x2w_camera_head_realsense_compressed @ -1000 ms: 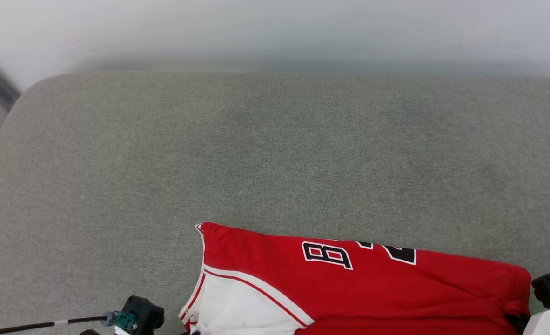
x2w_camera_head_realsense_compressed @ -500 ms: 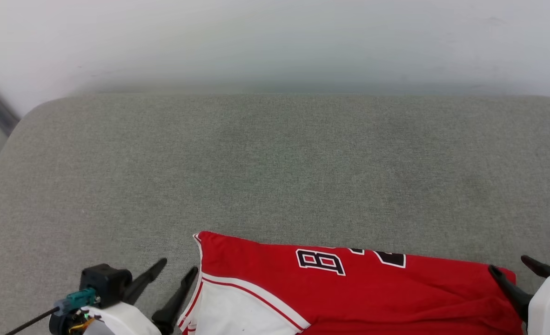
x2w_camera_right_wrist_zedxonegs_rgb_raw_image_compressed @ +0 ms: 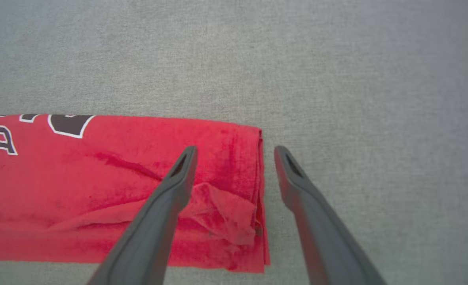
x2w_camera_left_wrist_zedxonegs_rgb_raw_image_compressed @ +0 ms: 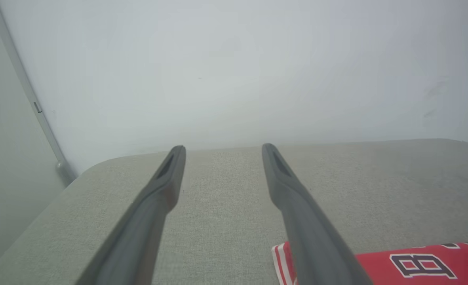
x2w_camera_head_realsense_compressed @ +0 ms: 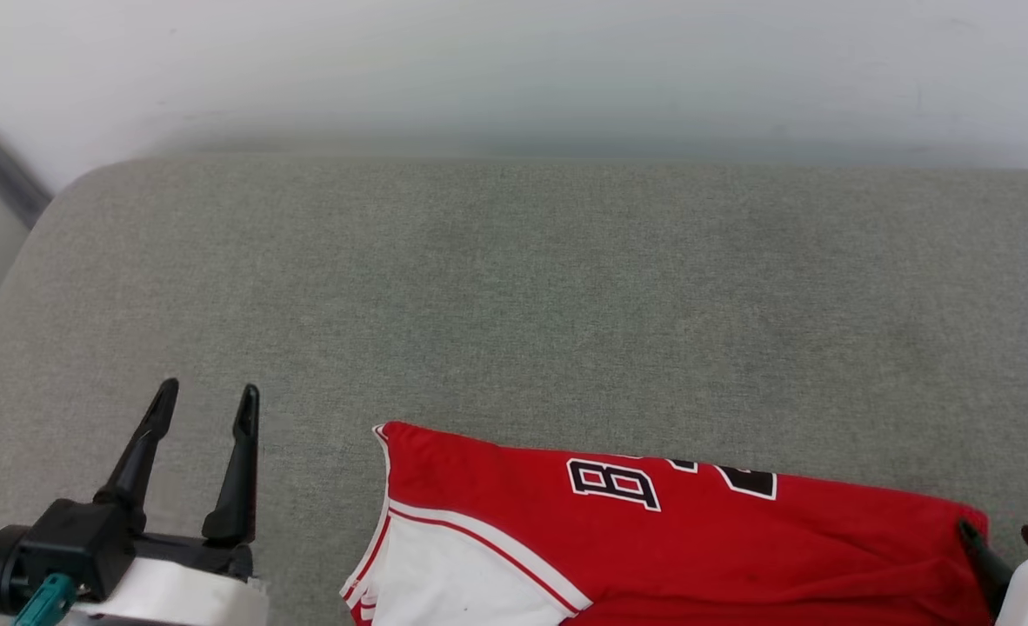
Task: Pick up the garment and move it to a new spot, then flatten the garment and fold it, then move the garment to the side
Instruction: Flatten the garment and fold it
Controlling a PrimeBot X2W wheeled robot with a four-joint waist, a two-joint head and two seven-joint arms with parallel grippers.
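The garment [x2w_camera_head_realsense_compressed: 679, 539] lies folded along the near edge of the grey cushion [x2w_camera_head_realsense_compressed: 514, 296], red with black lettering and a white sleeve at its left end. It also appears in the left wrist view as the garment [x2w_camera_left_wrist_zedxonegs_rgb_raw_image_compressed: 416, 263] at the bottom right. My left gripper [x2w_camera_head_realsense_compressed: 208, 391] stands open over bare cushion, well left of the shirt, nothing between its fingers [x2w_camera_left_wrist_zedxonegs_rgb_raw_image_compressed: 166, 186]. My right gripper [x2w_camera_head_realsense_compressed: 997, 529] is open at the shirt's right end. In the right wrist view the right gripper [x2w_camera_right_wrist_zedxonegs_rgb_raw_image_compressed: 236, 149] straddles the rumpled right edge of the garment [x2w_camera_right_wrist_zedxonegs_rgb_raw_image_compressed: 99, 178] without closing on it.
A pale wall [x2w_camera_head_realsense_compressed: 514, 69] rises behind the cushion. A metal strip [x2w_camera_head_realsense_compressed: 1, 174] runs down the wall at the far left, past the cushion's rounded corner. Bare grey fabric stretches beyond and to both sides of the shirt.
Both grippers have come open. The left one has drawn away to the left from the shirt's left edge. The garment lies where it was; the head camera has shifted slightly.
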